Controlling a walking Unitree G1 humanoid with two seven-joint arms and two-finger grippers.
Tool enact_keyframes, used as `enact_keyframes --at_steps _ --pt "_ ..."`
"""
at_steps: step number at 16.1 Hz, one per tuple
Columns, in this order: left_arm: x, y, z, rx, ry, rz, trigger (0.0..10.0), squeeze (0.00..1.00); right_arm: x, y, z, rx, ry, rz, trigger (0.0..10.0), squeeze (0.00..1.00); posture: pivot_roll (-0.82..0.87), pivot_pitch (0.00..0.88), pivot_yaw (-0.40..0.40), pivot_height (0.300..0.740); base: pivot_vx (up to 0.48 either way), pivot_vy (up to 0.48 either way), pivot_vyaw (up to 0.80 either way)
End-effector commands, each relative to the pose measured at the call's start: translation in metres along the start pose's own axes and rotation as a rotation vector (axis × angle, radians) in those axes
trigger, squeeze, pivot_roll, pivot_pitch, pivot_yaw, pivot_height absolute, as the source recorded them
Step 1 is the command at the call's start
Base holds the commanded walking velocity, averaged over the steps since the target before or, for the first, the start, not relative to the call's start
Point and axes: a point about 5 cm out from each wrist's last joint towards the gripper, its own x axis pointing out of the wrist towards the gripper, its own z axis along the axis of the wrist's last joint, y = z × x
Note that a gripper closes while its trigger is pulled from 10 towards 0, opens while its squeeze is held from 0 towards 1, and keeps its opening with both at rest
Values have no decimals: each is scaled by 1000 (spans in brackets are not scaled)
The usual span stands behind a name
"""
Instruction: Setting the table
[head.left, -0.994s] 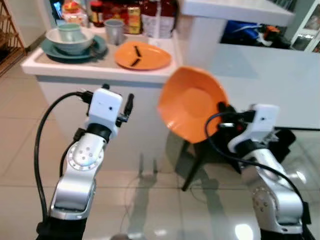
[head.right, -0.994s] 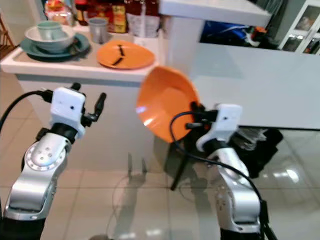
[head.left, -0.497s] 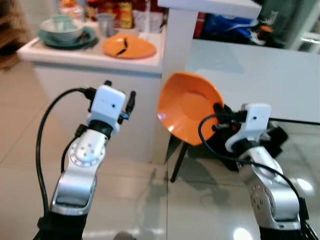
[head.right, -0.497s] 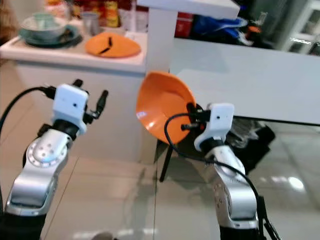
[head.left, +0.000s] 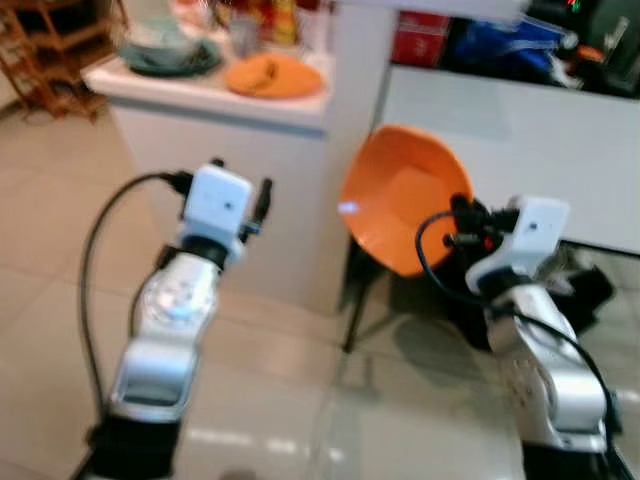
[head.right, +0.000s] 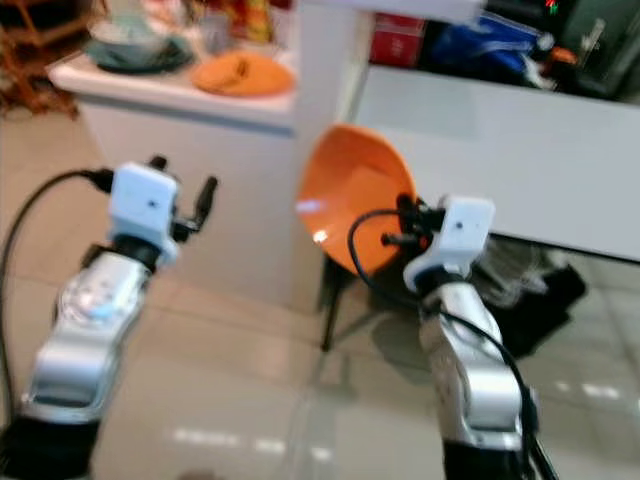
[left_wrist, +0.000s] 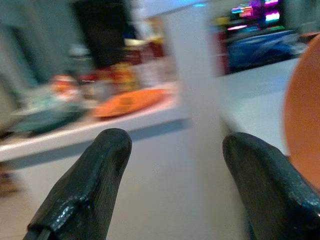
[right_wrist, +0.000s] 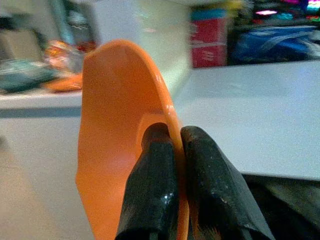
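Observation:
My right gripper (head.left: 462, 222) is shut on the rim of an orange bowl (head.left: 400, 210), holding it tilted on edge in the air beside a white pillar; in the right wrist view its fingers (right_wrist: 155, 185) pinch the orange bowl (right_wrist: 115, 135). My left gripper (head.left: 262, 198) is raised at the left, open and empty, its fingertips (left_wrist: 90, 180) wide apart. A second orange plate (head.left: 275, 75) lies on the white counter (head.left: 210, 100) behind, with a teal plate and bowl (head.left: 165, 50) further left. A white table (head.left: 500, 140) stretches to the right.
Bottles and jars (head.left: 275, 10) stand at the counter's back. A dark chair leg (head.left: 352, 310) and a black bag (head.left: 580, 285) sit under the white table. Glossy tiled floor (head.left: 270, 400) lies below. A wooden shelf (head.left: 50, 50) stands far left.
The whole picture has shifted and blurred, so the camera has moved; the counter now sits further off at the upper left. Both arms keep their poses, the bowl still held.

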Motion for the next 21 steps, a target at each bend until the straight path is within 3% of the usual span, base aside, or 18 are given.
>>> enact_keyframes --at_steps 1,9,21 --pt "3 4 4 12 -14 7 10000 0 1 0 14 3 -70 -9 10000 0 104 0 -19 740 0 -379 0" --pt "11 1 7 4 -31 -1 10000 0 2 -11 19 -26 -91 -81 10000 0 82 0 -5 740 0 -380 0" --pt "14 -1 9 -10 -42 -14 9922 0 4 -13 20 -16 -94 -100 10000 0 78 0 -7 740 0 -382 0"
